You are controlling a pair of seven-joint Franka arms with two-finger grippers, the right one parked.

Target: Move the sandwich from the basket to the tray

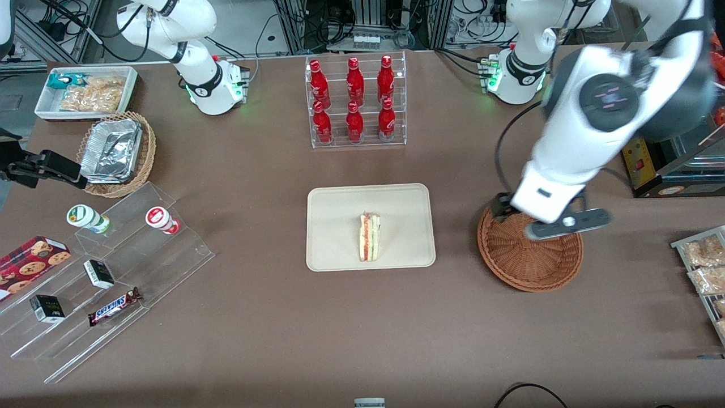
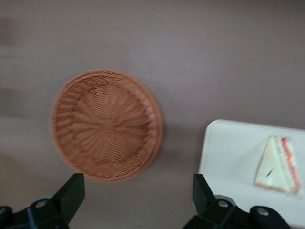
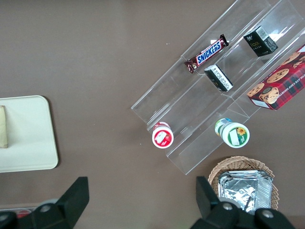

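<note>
The sandwich (image 1: 370, 237) lies on the cream tray (image 1: 334, 226) at the table's middle, a white wedge with pink and green filling; the left wrist view also shows the sandwich (image 2: 279, 164) on the tray (image 2: 228, 157). The reddish-brown wicker basket (image 1: 529, 260) holds nothing and sits toward the working arm's end; in the wrist view the basket (image 2: 107, 125) is bare inside. My gripper (image 1: 510, 211) hangs above the basket's rim nearest the tray, high over the table. The gripper (image 2: 138, 195) is open, with nothing between its fingers (image 2: 71, 193).
An acrylic rack of red bottles (image 1: 355, 99) stands farther from the camera than the tray. Snack bags (image 1: 705, 266) lie at the working arm's table edge. Toward the parked arm's end sit a clear stepped shelf (image 1: 113, 272) with snacks and a tan basket of foil containers (image 1: 116, 153).
</note>
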